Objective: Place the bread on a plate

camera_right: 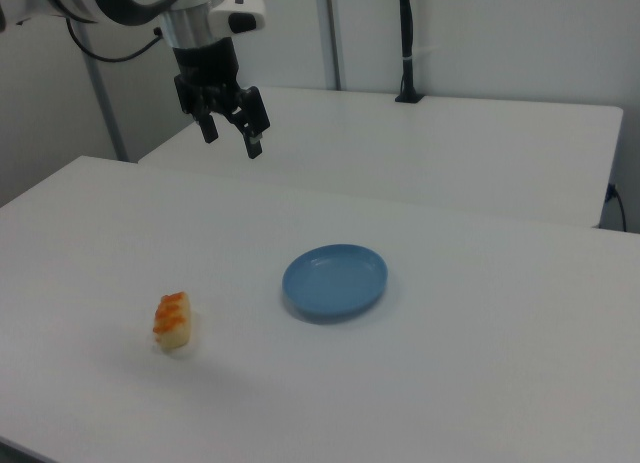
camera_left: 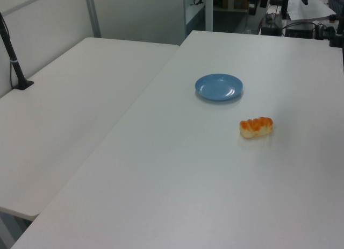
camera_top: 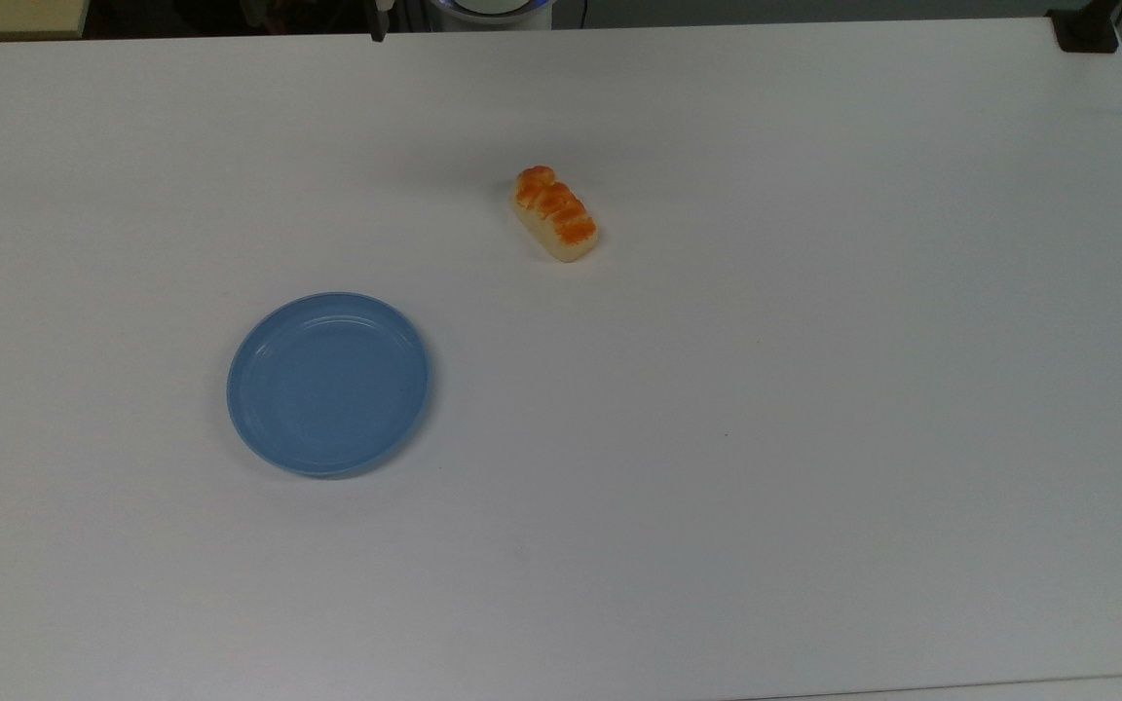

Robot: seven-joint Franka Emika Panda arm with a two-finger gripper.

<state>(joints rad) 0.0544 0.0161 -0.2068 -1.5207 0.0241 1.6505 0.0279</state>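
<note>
while the bread (camera_top: 555, 214) lies untouched on the white table (camera_top: 814, 389), the gripper (camera_right: 231, 129) hangs high in the right view, up above the table's far side, with its 2 fingers spread wide and nothing between them. the bread sits well apart from the plate (camera_top: 328, 384); in the top view it is up and to the right of the plate, and its long axis runs diagonally from upper left to lower right. in the right view it lies toward the near left of the table, with the plate to its right.

the step in hand looks like the approach and grasp. to do it well, i would bring the gripper down over the middle of the loaf and turn the wrist so the fingers close across the short width, on the pale flat sides rather than along the length or on the lumpy glazed top. the loaf looks soft and light, so a gentle close, low on the sides but clear of the tabletop, should be enough. centring matters: an off-centre pinch could swing the loaf round or push it away.

room is generous. the tabletop between bread and plate is bare, and neither lies near a table edge. the plate's raised rim is the one thing to clear, so lift the bread above it before crossing, then set it down near the plate's middle.
</note>
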